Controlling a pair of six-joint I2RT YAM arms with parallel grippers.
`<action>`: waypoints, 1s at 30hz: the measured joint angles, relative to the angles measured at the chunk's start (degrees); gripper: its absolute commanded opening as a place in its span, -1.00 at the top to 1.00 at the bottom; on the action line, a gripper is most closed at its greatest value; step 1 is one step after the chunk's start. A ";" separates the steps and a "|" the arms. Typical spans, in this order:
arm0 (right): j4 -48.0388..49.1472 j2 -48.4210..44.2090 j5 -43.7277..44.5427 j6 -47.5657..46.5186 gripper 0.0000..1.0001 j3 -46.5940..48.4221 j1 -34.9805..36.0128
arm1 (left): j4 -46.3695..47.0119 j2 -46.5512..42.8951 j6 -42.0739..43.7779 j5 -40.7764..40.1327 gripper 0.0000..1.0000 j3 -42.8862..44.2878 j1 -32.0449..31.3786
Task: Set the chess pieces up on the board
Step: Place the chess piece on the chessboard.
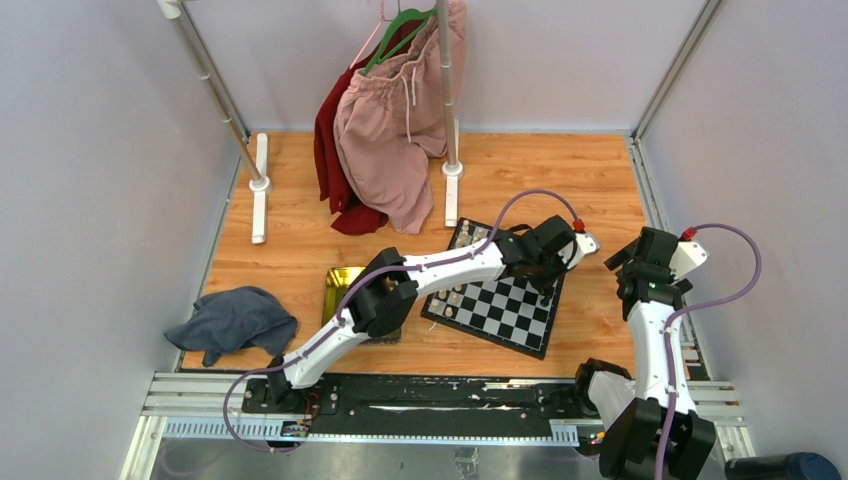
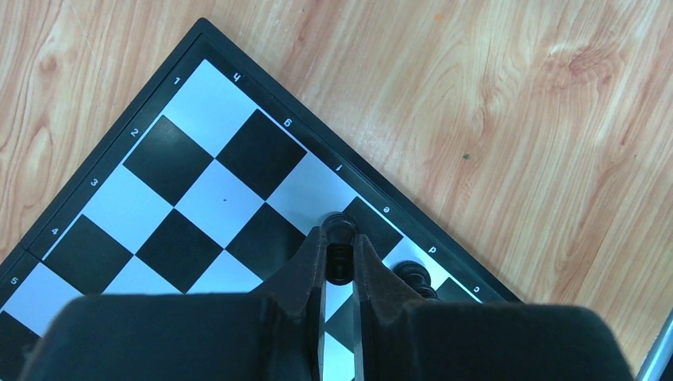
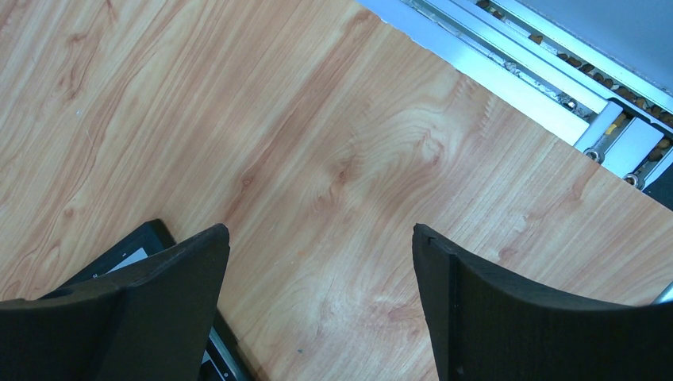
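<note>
Now: left jaws clamped on a black piece at the board's edge

Tray (image 1: 340, 283), yellow-green, lies just left of the board (image 1: 510, 320). The left arm covers most of it, so its contents are unreadable. Left gripper (image 2: 340, 236): jaws clenched on one black chess piece (image 2: 339, 228) over the board's edge row. Second black piece (image 2: 413, 275) just beside. Other pieces along the board's left side are too small to count. Right gripper (image 3: 321, 238): jaws released, spread wide over the wooden counter (image 3: 333, 119). Rack (image 1: 446, 110) behind holds two garments, pink (image 1: 385, 130) and dark red (image 1: 330, 150). One grey-blue cloth (image 1: 235, 320) at counter's left. Pale walls.
</note>
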 measured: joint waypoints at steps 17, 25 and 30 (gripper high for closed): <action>0.00 -0.17 -0.07 0.04 -0.76 -0.11 0.00 | -0.48 0.00 0.00 0.79 1.00 0.00 0.00; 0.04 -0.20 -0.07 0.04 -0.76 -0.37 0.00 | -0.83 0.00 0.00 1.01 1.00 0.00 0.00; 0.04 -0.17 -0.07 0.04 -0.76 -0.48 0.00 | -0.94 0.00 0.00 1.05 0.72 0.00 0.00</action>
